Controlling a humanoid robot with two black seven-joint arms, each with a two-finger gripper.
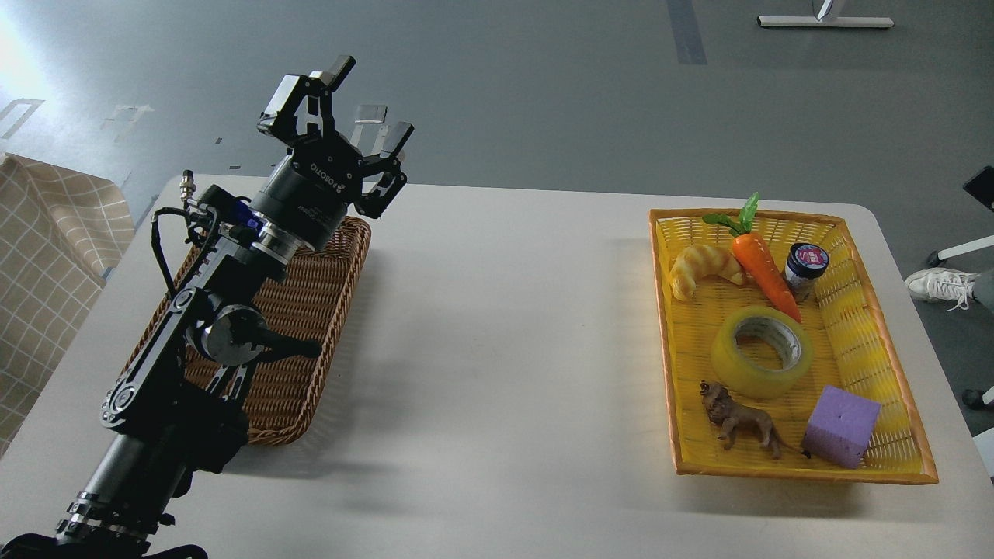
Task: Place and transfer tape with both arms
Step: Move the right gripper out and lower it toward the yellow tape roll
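Left gripper [359,109] spread and empty above brown basket [311,310] at desk's left edge; tape [762,351] flat mid yellow basket [893,365], likely light, stiff, slick—pinch across wall via core.

"ROBOTIQ" in white on left hand [361,105] body; jar label unreadable.

brown basket [326,310]: left arm [210,310] covers much of it
shoe [943,286]: leg cut off at right edge
jar [805,268]: lid label too small to read
right arm: out of frame except a fingertip at right edge
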